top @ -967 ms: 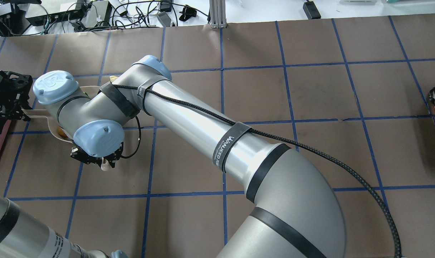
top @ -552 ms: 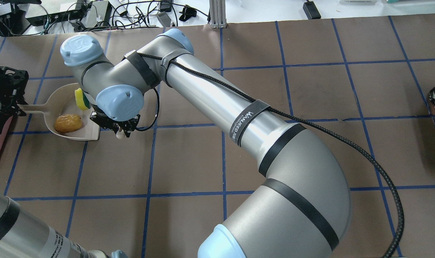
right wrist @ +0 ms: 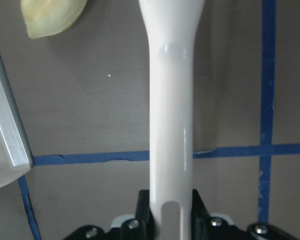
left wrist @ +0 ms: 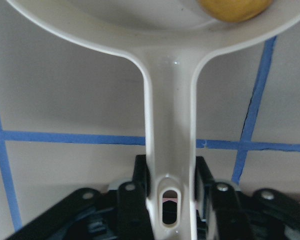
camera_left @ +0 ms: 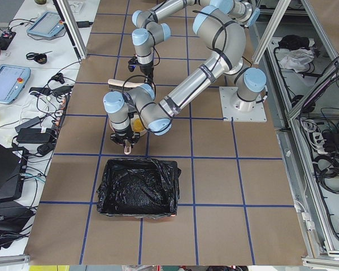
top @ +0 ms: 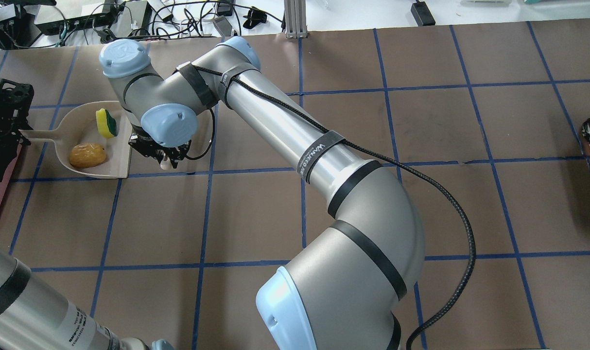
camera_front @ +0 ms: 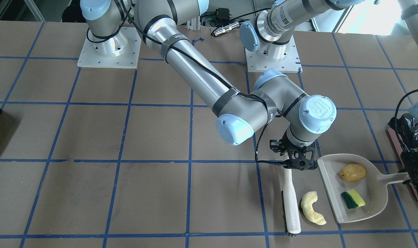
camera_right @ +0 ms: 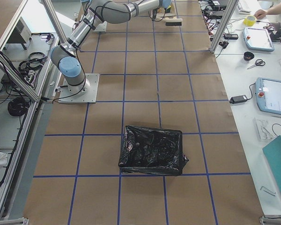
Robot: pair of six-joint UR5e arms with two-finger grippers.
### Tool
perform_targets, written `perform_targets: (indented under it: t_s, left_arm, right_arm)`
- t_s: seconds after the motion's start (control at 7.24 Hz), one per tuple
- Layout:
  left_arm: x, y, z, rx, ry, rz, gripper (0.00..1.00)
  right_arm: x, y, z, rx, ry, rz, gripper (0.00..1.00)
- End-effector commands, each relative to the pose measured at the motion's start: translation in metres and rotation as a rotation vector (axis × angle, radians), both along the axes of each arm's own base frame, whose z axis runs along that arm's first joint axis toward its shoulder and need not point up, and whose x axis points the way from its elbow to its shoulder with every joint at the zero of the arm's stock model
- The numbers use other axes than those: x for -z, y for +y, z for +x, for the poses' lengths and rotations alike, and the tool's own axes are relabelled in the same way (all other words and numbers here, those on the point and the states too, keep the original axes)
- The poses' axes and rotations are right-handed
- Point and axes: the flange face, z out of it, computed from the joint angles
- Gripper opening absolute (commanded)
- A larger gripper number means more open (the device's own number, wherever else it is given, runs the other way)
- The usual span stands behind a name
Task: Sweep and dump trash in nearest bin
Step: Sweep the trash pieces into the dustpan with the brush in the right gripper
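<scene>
Rind (camera_front: 309, 207) on blue-gridded table (camera_front: 92, 137), cluttered benches (camera_left: 22, 68)

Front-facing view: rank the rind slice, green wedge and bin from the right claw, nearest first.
From the right claw:
1. The rind slice, between brush and dustpan.
2. The yellow-green wedge, inside the dustpan.
3. The bin, at the view's right edge.

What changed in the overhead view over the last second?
The right gripper, shut on the brush, swung away from the robot's base, uncovering the dustpan. The left gripper carried the dustpan slightly the same way, with the brown lump and yellow-green wedge riding in it. Unchanged: both grips, and both scraps' places in the pan.
</scene>
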Motion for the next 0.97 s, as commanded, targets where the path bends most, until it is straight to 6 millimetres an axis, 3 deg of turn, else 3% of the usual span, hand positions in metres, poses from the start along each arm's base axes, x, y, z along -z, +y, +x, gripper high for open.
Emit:
perform_targets:
  t_s: [0.0,0.41,0.83]
  left_arm:
    - [0.005,-0.009,-0.017,0.0,0.004,0.003,0.0]
    - [0.004,-0.01,-0.02,-0.001,0.004,0.002,0.0]
    - [0.004,-0.01,-0.021,-0.003,0.006,0.002,0.0]
  right_arm:
    - [0.023,0.008,0.011,-0.179,-0.014,0.002,0.0]
    - [0.026,0.026,0.03,-0.524,-0.153,0.005,0.0]
    - [0.027,0.031,0.034,-0.701,-0.226,-0.004,0.0]
